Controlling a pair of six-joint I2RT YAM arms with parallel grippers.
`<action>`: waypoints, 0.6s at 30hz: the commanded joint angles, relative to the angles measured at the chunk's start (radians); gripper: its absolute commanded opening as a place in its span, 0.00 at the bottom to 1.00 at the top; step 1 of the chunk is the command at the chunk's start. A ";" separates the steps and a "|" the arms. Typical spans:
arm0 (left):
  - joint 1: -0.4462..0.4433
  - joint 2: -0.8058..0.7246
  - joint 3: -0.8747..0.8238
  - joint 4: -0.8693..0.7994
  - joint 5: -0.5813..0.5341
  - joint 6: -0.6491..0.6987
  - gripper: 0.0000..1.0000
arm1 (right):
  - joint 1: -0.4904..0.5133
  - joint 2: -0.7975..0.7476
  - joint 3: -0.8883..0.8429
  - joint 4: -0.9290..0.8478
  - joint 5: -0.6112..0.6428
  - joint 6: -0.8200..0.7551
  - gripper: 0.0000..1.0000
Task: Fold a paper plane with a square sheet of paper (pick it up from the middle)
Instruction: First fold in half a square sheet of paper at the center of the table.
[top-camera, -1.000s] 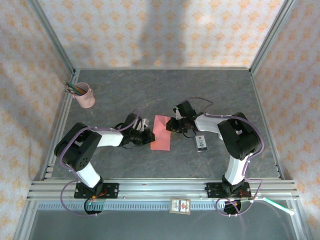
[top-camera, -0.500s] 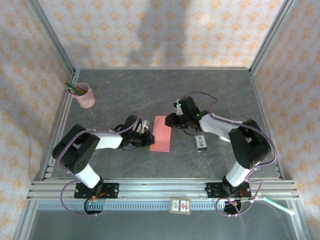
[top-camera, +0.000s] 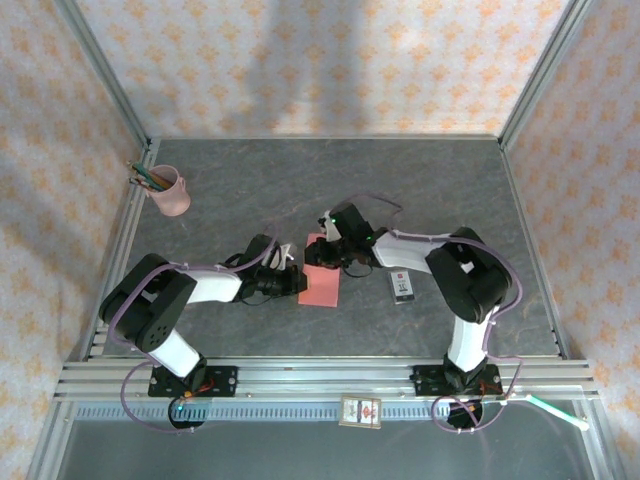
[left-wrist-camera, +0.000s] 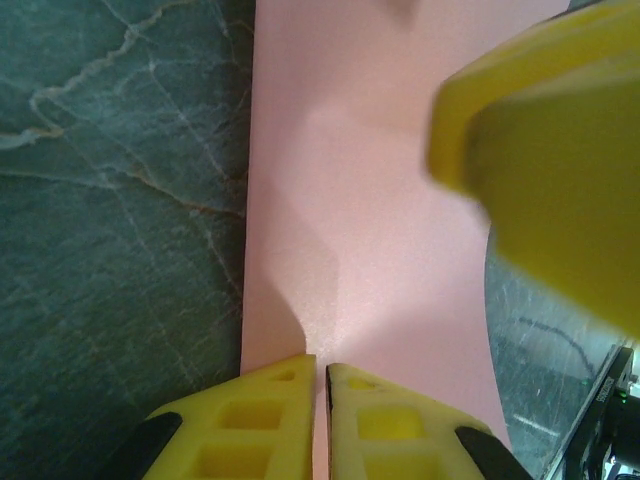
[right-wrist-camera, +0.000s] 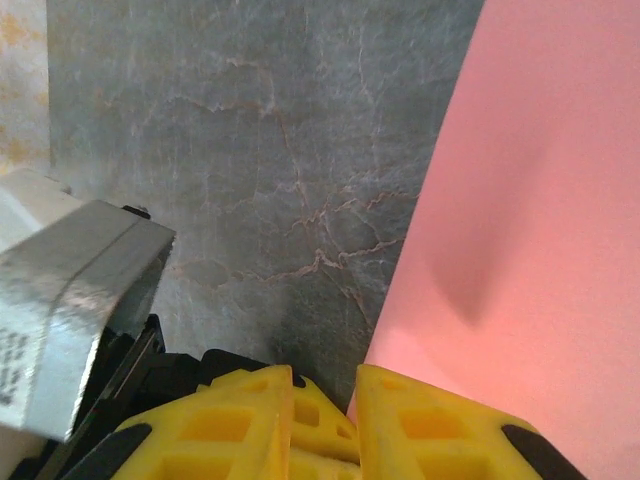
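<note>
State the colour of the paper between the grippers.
The paper is plain salmon pink, clearest in the left wrist view.

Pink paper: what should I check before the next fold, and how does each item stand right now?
1. Pink paper lies flat on the table, folded to a rectangle: ok.
2. Left gripper shut at the paper's edge: not yet.
3. Right gripper actually gripping the paper: not yet.
4. Small box clear of the paper: ok.
5. Pencil cup well away from both arms: ok.
</note>
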 joint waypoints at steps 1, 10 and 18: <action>-0.014 0.016 -0.048 -0.115 -0.018 -0.015 0.14 | 0.014 0.035 0.038 0.048 -0.035 0.026 0.22; -0.014 0.026 -0.049 -0.122 -0.022 -0.011 0.14 | 0.015 0.116 0.075 0.052 -0.038 0.022 0.13; -0.014 0.030 -0.050 -0.142 -0.036 0.003 0.13 | 0.014 0.175 0.115 -0.001 -0.005 -0.008 0.02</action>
